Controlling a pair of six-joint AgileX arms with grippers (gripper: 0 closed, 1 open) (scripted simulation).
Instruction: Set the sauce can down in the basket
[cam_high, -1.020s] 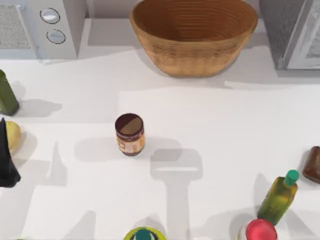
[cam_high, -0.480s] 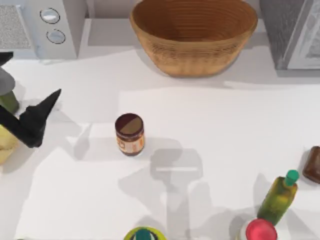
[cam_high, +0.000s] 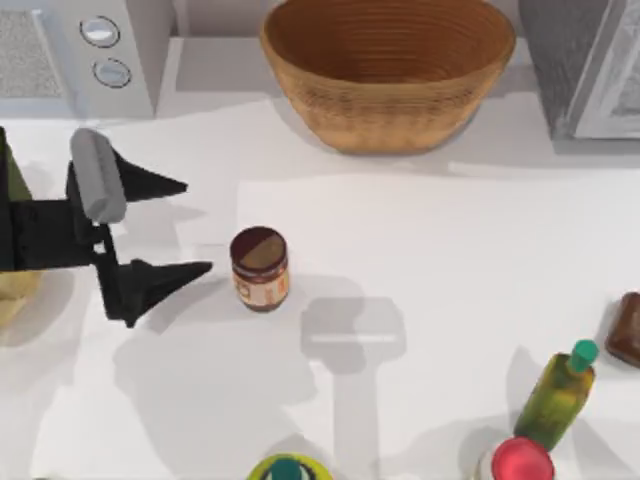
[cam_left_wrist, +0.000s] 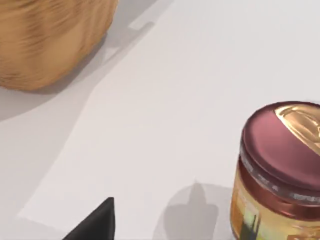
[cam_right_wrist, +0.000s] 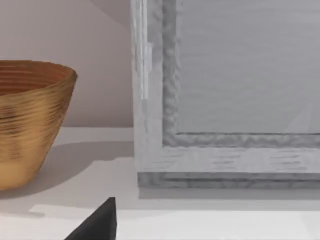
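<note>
Can (cam_high: 259, 268) stands mid-frame, left gripper (cam_high: 190, 228) wide open just beside it; basket (cam_high: 388, 70) top centre. Careless closing could topple the can.

A rendered kitchen: the white surface (cam_high: 420, 260) carries a microwave-like appliance (cam_high: 90, 55) with two round dials, a woven basket (cam_high: 388, 70), a green-capped oil bottle (cam_high: 558, 392), a red-lidded jar (cam_high: 520, 462) (partly cut off) and a sauce can (cam_high: 260, 268).
</note>
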